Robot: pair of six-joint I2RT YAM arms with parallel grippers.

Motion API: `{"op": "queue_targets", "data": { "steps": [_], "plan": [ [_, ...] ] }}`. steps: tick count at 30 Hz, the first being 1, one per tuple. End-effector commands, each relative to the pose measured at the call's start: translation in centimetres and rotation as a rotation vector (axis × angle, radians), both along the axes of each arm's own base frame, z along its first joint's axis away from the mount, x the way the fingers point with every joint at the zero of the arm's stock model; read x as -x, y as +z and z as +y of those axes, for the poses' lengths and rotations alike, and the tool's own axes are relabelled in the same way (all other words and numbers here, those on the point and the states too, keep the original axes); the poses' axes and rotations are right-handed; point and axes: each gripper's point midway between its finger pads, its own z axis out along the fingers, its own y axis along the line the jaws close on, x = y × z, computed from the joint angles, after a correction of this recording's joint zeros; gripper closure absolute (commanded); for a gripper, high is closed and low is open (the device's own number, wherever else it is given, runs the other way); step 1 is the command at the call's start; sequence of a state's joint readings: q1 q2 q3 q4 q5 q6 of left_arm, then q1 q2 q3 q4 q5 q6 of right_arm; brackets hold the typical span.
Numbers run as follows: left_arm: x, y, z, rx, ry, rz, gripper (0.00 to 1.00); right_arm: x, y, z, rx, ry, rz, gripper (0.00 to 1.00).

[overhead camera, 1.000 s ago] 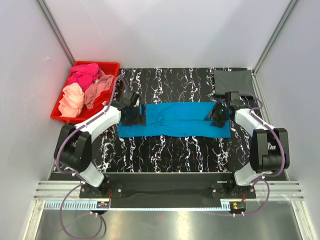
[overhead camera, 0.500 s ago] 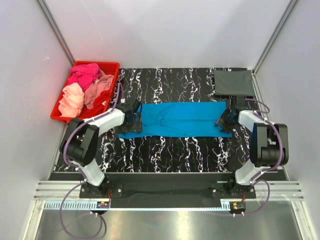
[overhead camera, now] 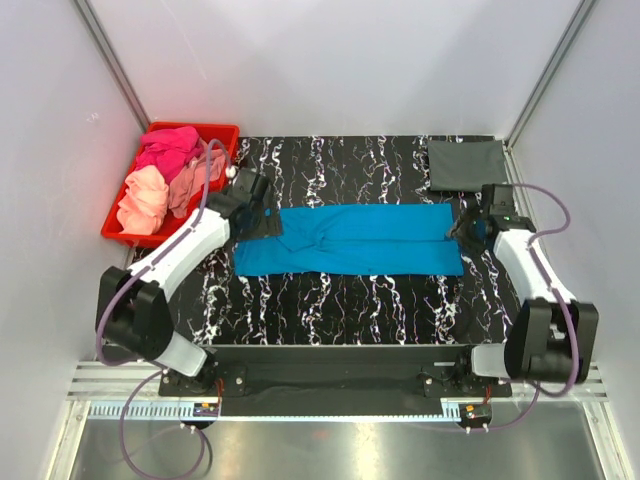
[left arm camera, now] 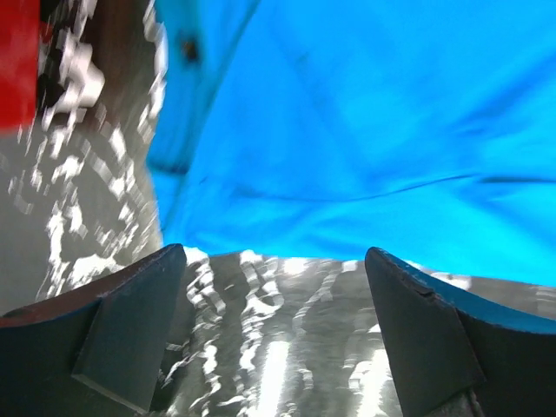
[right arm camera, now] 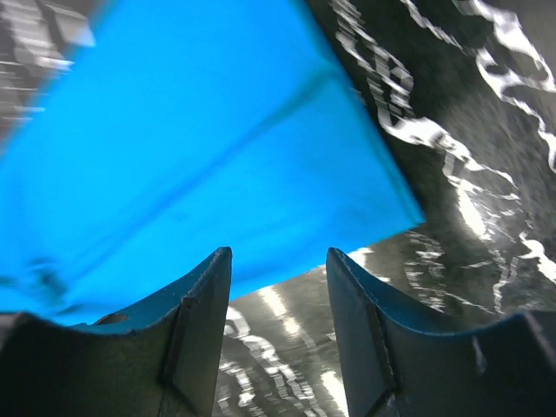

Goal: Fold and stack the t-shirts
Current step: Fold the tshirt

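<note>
One done, we judge: the dark grey t-shirt [overhead camera: 466,165] lies folded at the table's [overhead camera: 340,300] far right. The blue t-shirt [overhead camera: 350,238] lies mid-table, a half-folded band; left tool [left arm camera: 275,253] and right tool [right arm camera: 278,252] gape empty at its ends. Pink and peach shirts [overhead camera: 165,175] wait in the red bin [overhead camera: 190,127].

The long bright blue cloth t-shirt [overhead camera: 350,240] looks soft and matt, with shallow creases. Under it, the black white-veined marble-pattern table top [overhead camera: 340,300] is smooth and glossy and catches the light. Left of the blue shirt, the red plastic bin [overhead camera: 215,128] has a slight sheen and holds crumpled matt pink and peach cloth shirts [overhead camera: 165,180]. Beyond the blue shirt's right end, the folded dark grey cloth shirt [overhead camera: 465,165] is matt and smooth.
</note>
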State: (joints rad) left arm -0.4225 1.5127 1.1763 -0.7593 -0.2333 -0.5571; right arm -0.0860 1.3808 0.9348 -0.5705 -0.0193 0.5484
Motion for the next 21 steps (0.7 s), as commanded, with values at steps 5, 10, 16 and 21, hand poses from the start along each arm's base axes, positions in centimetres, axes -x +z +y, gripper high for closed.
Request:
{"op": "queue_targets", "data": {
  "steps": [5, 10, 16, 21],
  "plan": [
    [-4.5, -0.6, -3.7, 0.068, -0.085, 0.016, 0.11, 0.1, 8.0, 2.8, -0.106, 0.109, -0.212, 0.44],
    [-8.5, -2.4, -4.6, 0.011, -0.095, 0.029, 0.11, 0.6, 11.0, 2.9, -0.087, 0.138, -0.293, 0.43],
    [-12.4, -4.3, -5.7, -0.028, -0.123, 0.023, 0.10, 0.4, 12.7, 3.5, -0.111, 0.154, -0.370, 0.40],
    [-14.2, -7.4, -6.0, -0.075, -0.133, 0.062, 0.10, 0.1, 13.1, 3.8, -0.128, 0.153, -0.398, 0.40]
  ]
}}
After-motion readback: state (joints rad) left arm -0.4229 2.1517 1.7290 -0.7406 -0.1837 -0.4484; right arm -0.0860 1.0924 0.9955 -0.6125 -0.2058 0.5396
